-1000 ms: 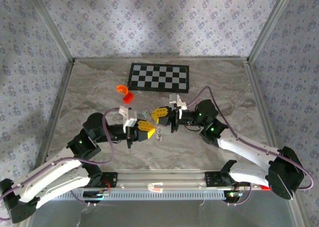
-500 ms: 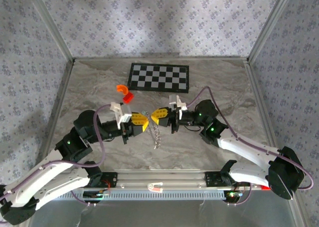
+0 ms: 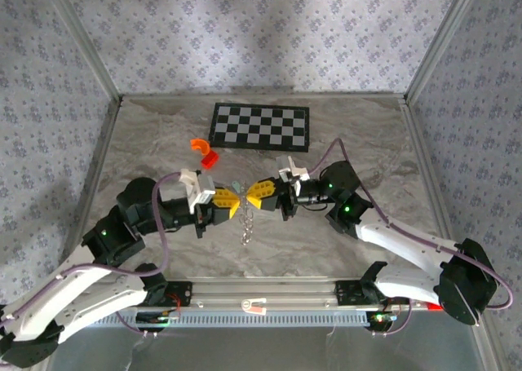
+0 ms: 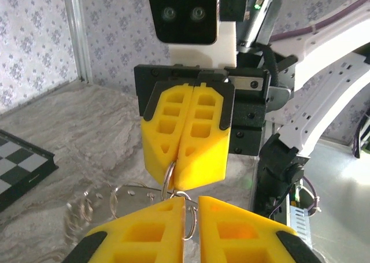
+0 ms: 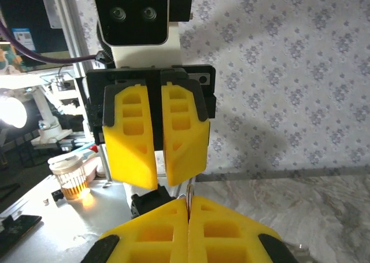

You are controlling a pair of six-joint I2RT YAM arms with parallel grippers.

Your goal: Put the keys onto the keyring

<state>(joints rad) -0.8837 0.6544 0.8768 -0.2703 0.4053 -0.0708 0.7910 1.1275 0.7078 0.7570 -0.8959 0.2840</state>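
Right gripper [image 3: 253, 192] clamped tight on the keyring [image 3: 245, 222] | left gripper [image 3: 236, 205] nose-to-nose with it, fingers a sliver apart, grip: can't tell | keyring dangling mid-frame below both tips | keys [image 3: 237, 185] tiny, just above them.

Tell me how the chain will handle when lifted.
Probably floppy: the chain droops limp from where the right gripper pinches it. Likely light, being so thin. Its shiny metal may slip.
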